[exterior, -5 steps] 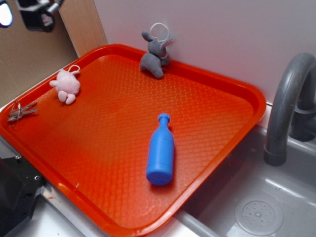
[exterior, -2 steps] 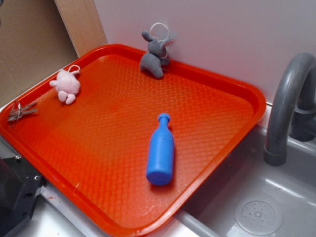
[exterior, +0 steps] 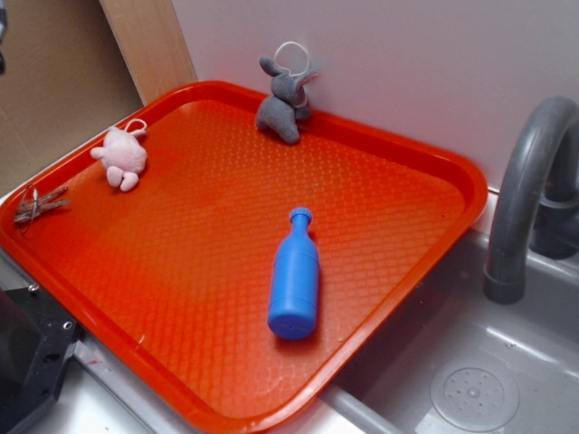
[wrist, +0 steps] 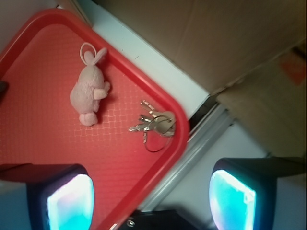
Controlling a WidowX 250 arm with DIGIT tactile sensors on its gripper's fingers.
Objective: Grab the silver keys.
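We note the arm, seen at the exterior view's top left a second ago, has left that view; objects are unmoved. The gripper (wrist: 151, 194) hangs high above the tray's (exterior: 434, 181) corner, jaws wide and empty. The keys (wrist: 154, 123) lie in that corner, near the pink toy (wrist: 89, 87). Tray rests beside a grey sink (exterior: 470, 362); cardboard (wrist: 230, 43) stands behind.

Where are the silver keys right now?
In the exterior view the silver keys lie in the far-left corner of the red tray, against its rim, beside the pink plush toy.
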